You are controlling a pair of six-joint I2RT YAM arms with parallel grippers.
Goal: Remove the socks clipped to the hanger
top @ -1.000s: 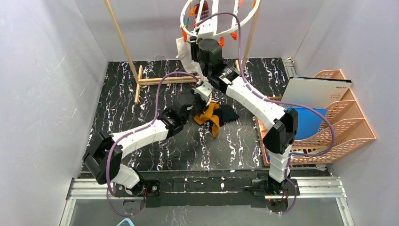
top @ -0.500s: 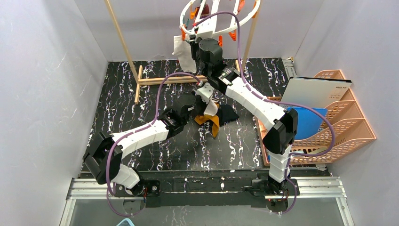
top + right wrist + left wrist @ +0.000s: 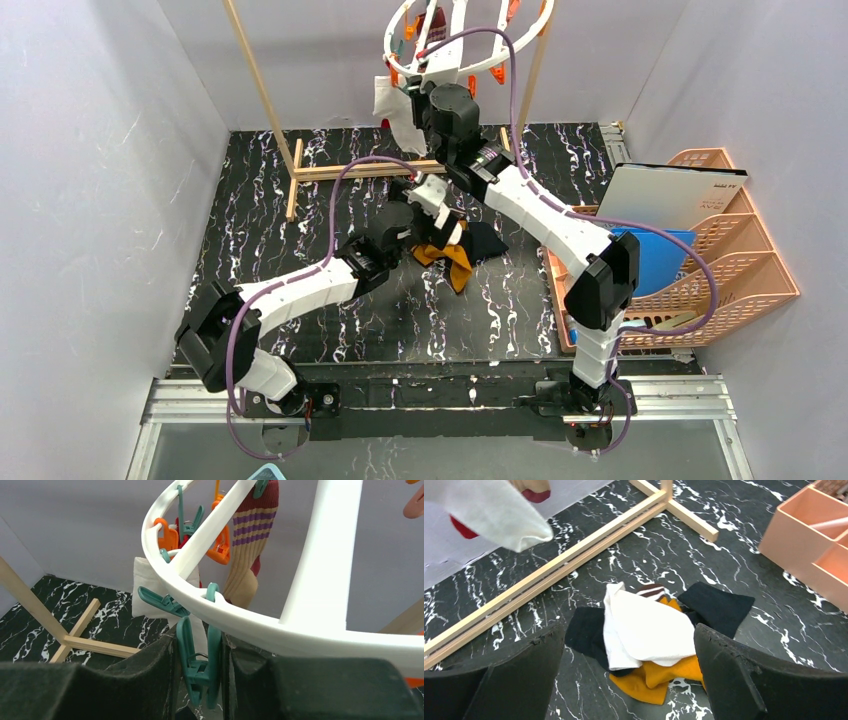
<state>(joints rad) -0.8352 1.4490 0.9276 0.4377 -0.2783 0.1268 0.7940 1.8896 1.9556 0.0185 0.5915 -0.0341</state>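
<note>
The right end effector (image 3: 199, 645) was raised to the hanger (image 3: 260, 630), and its jaws were closed on a teal clip (image 3: 192, 675) hung under the white ring. The clip was apparently squeezed so that its mouth would be sprung and a sock let go without the fabric being dragged. Whether the hanging white sock (image 3: 150, 592), seen just behind that clip, was held by it could not be told from the wrist view. A striped sock (image 3: 252, 540) was seen clipped farther round the ring, so the task was judged unfinished. The left end effector (image 3: 629, 631) was held well above the desk (image 3: 774, 645) with its jaws spread wide and nothing between them. Directly beneath it lay a heap of socks: a white sock (image 3: 649, 630) on top, a mustard sock (image 3: 649, 682) under it, and a black sock (image 3: 719, 607) spread to the side. That posture was judged to suit a drop place kept in front of the wooden frame (image 3: 574, 560), clear of its base bars. It was also kept well apart from the hanger, so that the raised arm was left room to work. An empty, open left end effector so placed was judged ready to be sent up for the next sock.
</note>
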